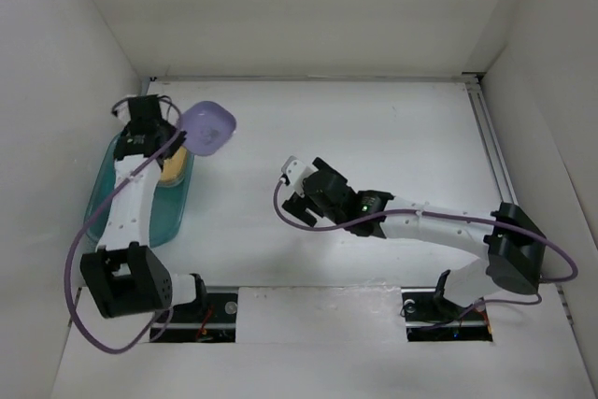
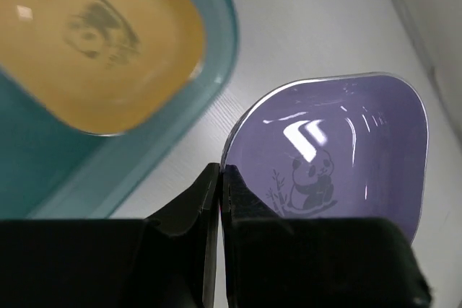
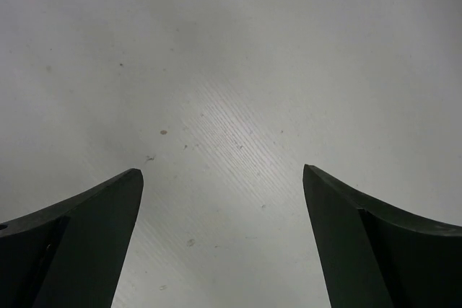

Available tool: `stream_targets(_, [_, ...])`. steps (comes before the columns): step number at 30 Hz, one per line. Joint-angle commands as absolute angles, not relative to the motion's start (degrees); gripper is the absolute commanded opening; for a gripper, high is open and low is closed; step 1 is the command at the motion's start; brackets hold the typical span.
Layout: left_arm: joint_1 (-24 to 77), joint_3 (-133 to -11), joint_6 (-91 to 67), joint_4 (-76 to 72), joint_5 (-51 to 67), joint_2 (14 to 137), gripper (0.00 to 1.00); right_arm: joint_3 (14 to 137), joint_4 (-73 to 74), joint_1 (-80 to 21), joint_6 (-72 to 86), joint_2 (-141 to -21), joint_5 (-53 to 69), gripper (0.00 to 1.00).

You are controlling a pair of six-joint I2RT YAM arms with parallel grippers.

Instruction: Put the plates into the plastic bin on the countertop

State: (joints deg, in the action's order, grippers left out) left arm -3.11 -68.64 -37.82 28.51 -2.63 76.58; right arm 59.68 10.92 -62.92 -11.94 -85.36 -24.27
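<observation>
While the purple plate (image 2: pixel 339 142) is pinched at its rim by the clenched left fingers (image 2: pixel 191 203), it hangs just outside the plastic bin (image 2: pixel 220 55), beside the yellow-orange plate (image 2: pixel 94 41) lying inside. It should be carried over the wall, levelled and lowered before release; clearance is apparently slight. Nothing is held by the right fingers (image 3: pixel 86 243), spread wide over the tabletop (image 3: pixel 231 70).
</observation>
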Motion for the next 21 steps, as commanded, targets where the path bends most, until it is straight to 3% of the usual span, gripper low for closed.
stream_targets(1, [-11.4, -66.5, -47.5, 28.0, -11.1, 69.2, 0.0, 58.3, 7.2, -62.1, -7.7, -82.8, -24.8, 0.98])
stream_targets(14, [-16.8, -61.1, -62.2, 26.1, -24.4, 73.2, 0.0, 55.5, 12.1, -61.6, -4.2, -70.7, -23.4, 1.0])
stream_targets(21, [-24.0, -54.9, -62.2, 15.7, -17.6, 72.6, 0.03, 56.1, 14.5, -61.6, -4.7, -61.4, -20.0, 1.0])
